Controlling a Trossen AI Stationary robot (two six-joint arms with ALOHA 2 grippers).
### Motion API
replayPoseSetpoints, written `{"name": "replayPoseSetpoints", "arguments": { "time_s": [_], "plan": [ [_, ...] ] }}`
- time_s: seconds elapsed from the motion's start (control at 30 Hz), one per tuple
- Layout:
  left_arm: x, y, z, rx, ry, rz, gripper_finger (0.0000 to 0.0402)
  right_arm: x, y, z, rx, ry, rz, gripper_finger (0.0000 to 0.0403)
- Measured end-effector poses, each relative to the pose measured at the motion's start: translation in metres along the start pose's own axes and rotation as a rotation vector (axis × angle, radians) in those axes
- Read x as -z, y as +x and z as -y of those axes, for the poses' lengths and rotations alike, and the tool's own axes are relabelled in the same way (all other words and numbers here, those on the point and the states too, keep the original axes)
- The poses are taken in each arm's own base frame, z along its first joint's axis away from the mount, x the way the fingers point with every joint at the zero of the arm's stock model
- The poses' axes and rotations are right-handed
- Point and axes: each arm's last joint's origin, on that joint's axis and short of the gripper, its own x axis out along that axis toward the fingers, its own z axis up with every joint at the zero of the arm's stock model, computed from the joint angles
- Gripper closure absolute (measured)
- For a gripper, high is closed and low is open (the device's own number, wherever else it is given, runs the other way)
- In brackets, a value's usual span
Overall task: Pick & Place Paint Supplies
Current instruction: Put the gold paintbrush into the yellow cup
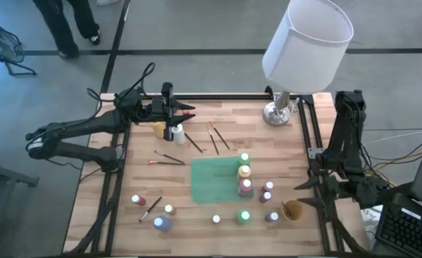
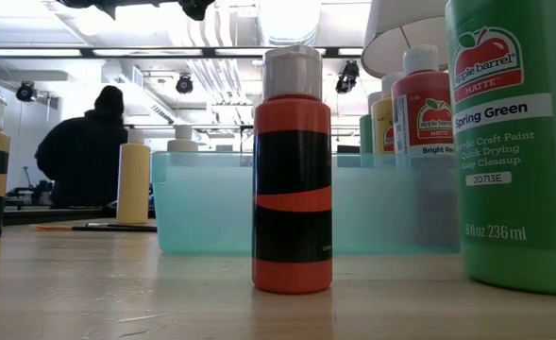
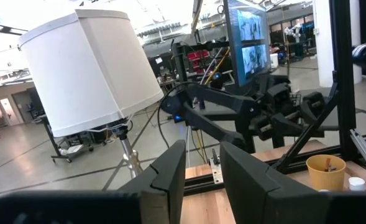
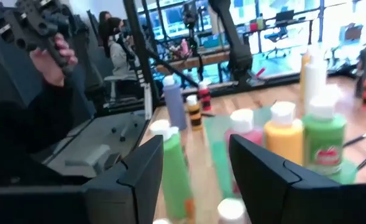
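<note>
From above, we see a pale butcher-block worktop [image 1: 218, 215] with a flat, translucent green mat [image 1: 214, 180] at its centre. Small cylindrical paint bottles [image 1: 244, 172] stand in a row along the mat's 3 o'clock edge, others are scattered towards 6 and 8 o'clock, and thin dark-handled brushes [image 1: 169, 159] lie between 10 and 12 o'clock. The left end effector [image 1: 184, 111] hovers at 11 o'clock near a white bottle [image 1: 179, 134]; the right end effector [image 1: 301, 186] sits at 4 o'clock beside a round tan cup [image 1: 292, 211]. A white drum lampshade [image 1: 307, 44] on a chrome base stands at 1 o'clock.

At worktop height, a glossy red bottle [image 2: 292, 179] with a black label and a frosted cap stands foremost, and a green bottle [image 2: 513, 142] fills the 3 o'clock side.

From the left wrist, its blocky fingers [image 3: 170, 177] stand parted, gripping nothing.

From the right wrist, its fingers [image 4: 148, 171] are spread and empty, with capped bottles [image 4: 282, 140] clustered just beyond
</note>
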Motion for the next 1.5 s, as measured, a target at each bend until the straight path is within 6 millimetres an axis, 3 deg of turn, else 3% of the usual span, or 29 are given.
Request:
{"name": "replayPoseSetpoints", "arguments": {
  "time_s": [0.23, 0.7, 0.83, 1.5],
  "plan": [
    [0.000, 0.000, 0.000, 0.000, 0.000, 0.000, 0.0296, -0.023, -0.001, 0.015, 0.014, -0.102, 0.032, 0.0251],
    [0.000, 0.000, 0.000, -0.001, 0.000, 0.000, 0.0296, -0.045, 0.000, 0.033, -0.012, -0.062, 0.067, 0.0303],
    [0.000, 0.000, 0.000, -0.001, 0.000, 0.000, 0.0296, -0.048, 0.006, 0.035, -0.100, -0.098, 0.076, 0.0315],
    [0.000, 0.000, 0.000, 0.000, 0.000, 0.000, 0.0296, -0.047, 0.042, 0.055, -0.104, -0.153, 0.054, 0.0343]
  ]
}}
